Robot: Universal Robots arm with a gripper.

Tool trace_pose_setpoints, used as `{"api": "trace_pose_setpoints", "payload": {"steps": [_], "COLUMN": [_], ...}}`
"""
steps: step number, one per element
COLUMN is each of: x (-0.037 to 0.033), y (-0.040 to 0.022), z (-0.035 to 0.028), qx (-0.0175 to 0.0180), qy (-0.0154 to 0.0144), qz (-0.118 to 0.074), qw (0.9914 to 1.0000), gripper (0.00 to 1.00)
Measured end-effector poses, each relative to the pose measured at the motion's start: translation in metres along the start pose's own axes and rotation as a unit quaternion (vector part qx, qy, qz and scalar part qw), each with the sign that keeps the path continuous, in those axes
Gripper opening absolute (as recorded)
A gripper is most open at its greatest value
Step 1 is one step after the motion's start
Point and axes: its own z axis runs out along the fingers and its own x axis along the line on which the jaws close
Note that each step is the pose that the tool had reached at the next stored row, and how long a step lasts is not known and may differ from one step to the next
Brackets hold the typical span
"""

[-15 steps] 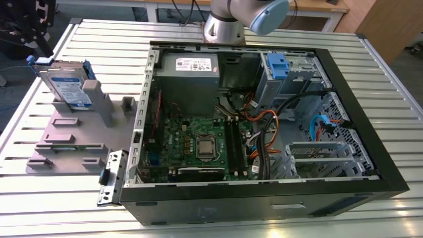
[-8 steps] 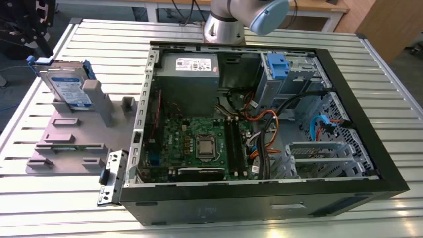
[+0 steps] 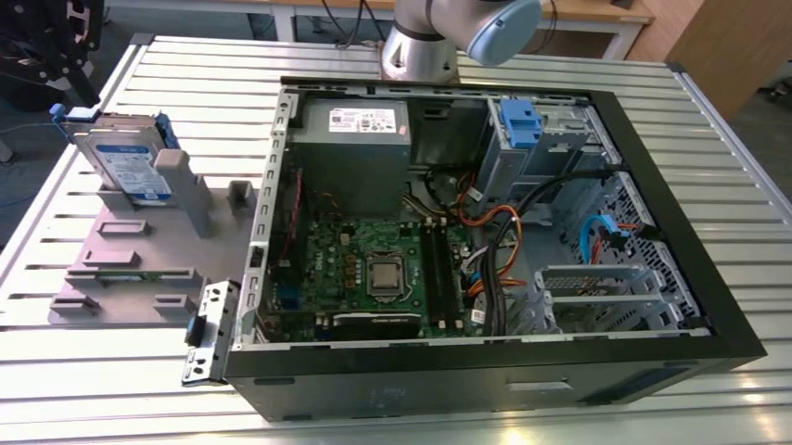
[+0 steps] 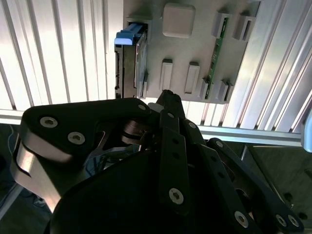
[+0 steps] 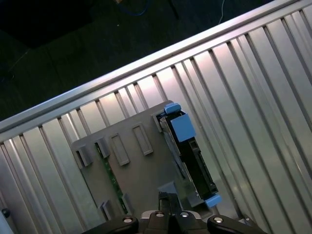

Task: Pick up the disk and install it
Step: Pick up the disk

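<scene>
The disk (image 3: 124, 162) stands on edge in a slot of the grey holder (image 3: 136, 269) on the exterior view's left, its white-and-blue label facing out and its blue carrier around it. In both wrist views I look down on it from well above: the disk (image 4: 130, 63) shows its thin edge and a blue end tab, and the disk (image 5: 187, 151) sits along the holder's side. My gripper (image 5: 167, 199) is shut with nothing in it, its black fingers meeting at a point. In the second wrist view the gripper (image 4: 168, 95) hangs apart from the disk.
An open computer case (image 3: 495, 371) lies on the slatted metal table (image 3: 74, 371). Inside are a grey power supply (image 3: 356, 139), a motherboard (image 3: 371, 269), cables, and a drive cage with a blue latch (image 3: 520, 120). The arm's base (image 3: 433, 37) rises behind the case.
</scene>
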Motion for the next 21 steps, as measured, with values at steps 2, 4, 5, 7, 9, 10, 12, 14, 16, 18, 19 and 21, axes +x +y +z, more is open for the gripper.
{"api": "trace_pose_setpoints", "payload": {"steps": [2,4,5,7,9,10,12,14,16,18,19,21], "x": [0.0,0.0,0.0,0.0,0.0,0.0,0.0,0.0,0.0,0.0,0.0,0.0], "y": [0.0,0.0,0.0,0.0,0.0,0.0,0.0,0.0,0.0,0.0,0.0,0.0], "z": [0.0,0.0,0.0,0.0,0.0,0.0,0.0,0.0,0.0,0.0,0.0,0.0], "qx": [0.0,0.0,0.0,0.0,-0.0001,-0.0001,-0.0001,-0.0001,-0.0001,-0.0001,-0.0001,-0.0002], "qy": [0.0,0.0,0.0,0.0001,0.0001,0.0001,0.0001,0.0001,0.0001,0.0001,0.0001,0.0001], "qz": [-0.001,-0.001,-0.002,-0.003,-0.003,-0.004,-0.005,-0.005,-0.006,-0.007,-0.007,-0.008], "qw": [1.0,1.0,1.0,1.0,0.99999,0.99999,0.99999,0.99999,0.99998,0.99998,0.99997,0.99997], "gripper": [0.11,0.11,0.11,0.11,0.11,0.11,0.11,0.11,0.11,0.11,0.11,0.11]}}
